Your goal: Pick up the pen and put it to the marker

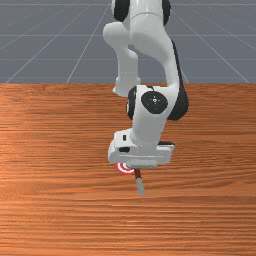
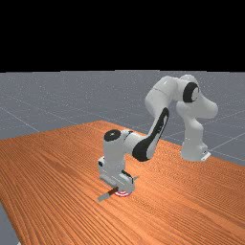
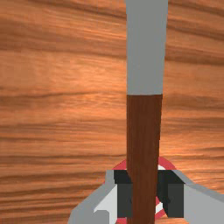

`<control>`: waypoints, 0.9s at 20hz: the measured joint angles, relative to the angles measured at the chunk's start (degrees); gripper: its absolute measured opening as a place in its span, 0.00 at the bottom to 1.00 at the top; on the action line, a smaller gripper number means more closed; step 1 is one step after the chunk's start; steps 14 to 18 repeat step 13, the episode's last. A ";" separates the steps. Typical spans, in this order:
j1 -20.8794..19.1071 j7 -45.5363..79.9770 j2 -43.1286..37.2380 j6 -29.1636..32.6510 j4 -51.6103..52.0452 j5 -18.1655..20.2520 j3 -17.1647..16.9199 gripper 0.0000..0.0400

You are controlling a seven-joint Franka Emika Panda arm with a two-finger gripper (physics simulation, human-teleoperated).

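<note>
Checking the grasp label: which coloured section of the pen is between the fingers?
The brown section: the gripper is shut on it, with the marker behind. The grey section, nearer the front view's bottom, is outside the grip.

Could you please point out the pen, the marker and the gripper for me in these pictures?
Pen [image 1: 140, 187]: front view, on its grey end section.
Marker [image 3: 166, 162]: wrist view, on its red outer ring.
Gripper [image 3: 145, 197]: wrist view, midway between its fingertips.
</note>
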 joint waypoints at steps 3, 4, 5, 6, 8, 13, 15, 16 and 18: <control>0.22 -0.27 -2.88 3.84 -6.41 -0.62 -0.69 0.23; 0.21 -0.30 -3.24 4.38 -7.19 -0.65 -0.75 0.23; 0.30 -0.38 -3.95 5.14 -8.68 -0.69 -0.76 0.23; 0.46 -0.56 -4.97 7.00 -10.98 -0.71 -0.69 0.23; 0.84 -0.98 -7.39 11.91 -16.84 -0.72 -0.50 0.23; 0.52 -1.48 -8.52 16.61 -21.34 -0.60 -0.58 0.23; 0.52 -1.48 -8.52 16.61 -21.34 -0.60 -0.58 0.23; 0.52 -1.48 -8.52 16.61 -21.34 -0.60 -0.58 0.23; 0.52 -1.48 -8.52 16.61 -21.34 -0.60 -0.58 0.23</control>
